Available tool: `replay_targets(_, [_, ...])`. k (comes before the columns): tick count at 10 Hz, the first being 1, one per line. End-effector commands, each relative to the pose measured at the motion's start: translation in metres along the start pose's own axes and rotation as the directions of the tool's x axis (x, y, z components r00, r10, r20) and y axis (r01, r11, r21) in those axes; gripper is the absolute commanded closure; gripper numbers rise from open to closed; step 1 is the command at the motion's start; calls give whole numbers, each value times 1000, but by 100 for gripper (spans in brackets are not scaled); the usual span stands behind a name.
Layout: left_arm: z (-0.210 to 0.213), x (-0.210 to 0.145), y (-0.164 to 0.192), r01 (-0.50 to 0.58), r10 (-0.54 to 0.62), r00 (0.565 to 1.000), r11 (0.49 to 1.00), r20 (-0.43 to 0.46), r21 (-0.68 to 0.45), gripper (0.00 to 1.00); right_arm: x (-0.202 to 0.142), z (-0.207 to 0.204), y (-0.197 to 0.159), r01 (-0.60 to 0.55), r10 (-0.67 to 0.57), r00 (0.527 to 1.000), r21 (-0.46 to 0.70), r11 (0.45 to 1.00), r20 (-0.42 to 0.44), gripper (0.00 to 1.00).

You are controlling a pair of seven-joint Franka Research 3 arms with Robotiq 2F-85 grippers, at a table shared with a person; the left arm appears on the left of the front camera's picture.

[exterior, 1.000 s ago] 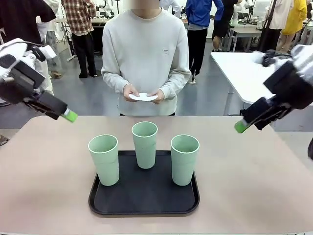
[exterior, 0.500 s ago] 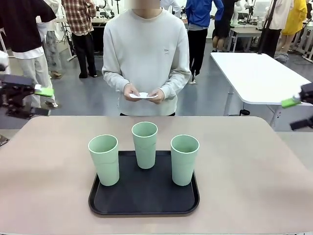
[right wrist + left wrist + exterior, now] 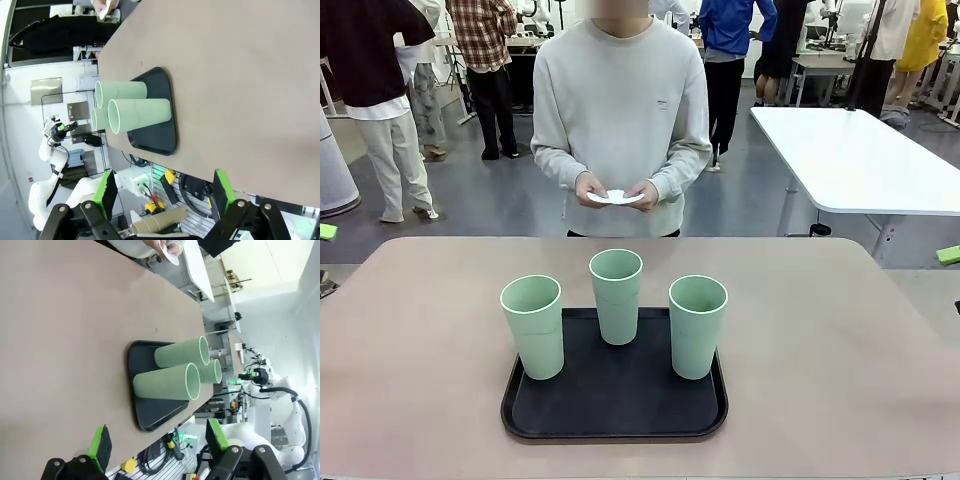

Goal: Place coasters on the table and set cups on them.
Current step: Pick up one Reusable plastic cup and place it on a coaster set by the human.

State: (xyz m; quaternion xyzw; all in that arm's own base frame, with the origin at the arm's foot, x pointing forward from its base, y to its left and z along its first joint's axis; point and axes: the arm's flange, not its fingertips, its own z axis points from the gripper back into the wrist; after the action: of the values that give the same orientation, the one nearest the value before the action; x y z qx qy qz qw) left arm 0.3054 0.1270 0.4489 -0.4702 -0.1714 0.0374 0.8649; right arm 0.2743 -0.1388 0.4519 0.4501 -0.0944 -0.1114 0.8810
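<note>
Wide open and empty, left gripper (image 3: 158,427) and right gripper (image 3: 164,180) alike. Hanging off either side of the beige tabletop (image 3: 820,350), well apart from three mint-green plastic tumblers (image 3: 617,295).

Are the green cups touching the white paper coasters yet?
Apart. The front view shows the coasters in the person's hands, far behind the cups standing on the black tray.

Three cups (image 3: 617,300) on tray (image 3: 615,408) at table (image 3: 820,350) centre; person (image 3: 620,120) behind
</note>
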Motion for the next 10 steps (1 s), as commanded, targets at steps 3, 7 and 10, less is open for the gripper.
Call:
replay_targets(3, [33, -7, -10, 24, -22, 999, 996, -25, 84, 0, -34, -2, 0, -10, 10, 1000, 7, 1000, 27, 0])
replay_targets(7, [42, -11, -21, 51, -41, 997, 987, -71, 152, 0, -37, -3, 1, -23, 23, 1000, 3, 1000, -19, 0])
replay_targets(10, [36, -4, -13, 48, -45, 998, 993, -31, 104, 0, -14, 14, 5, 1, -1, 1000, 1, 1000, 6, 0])
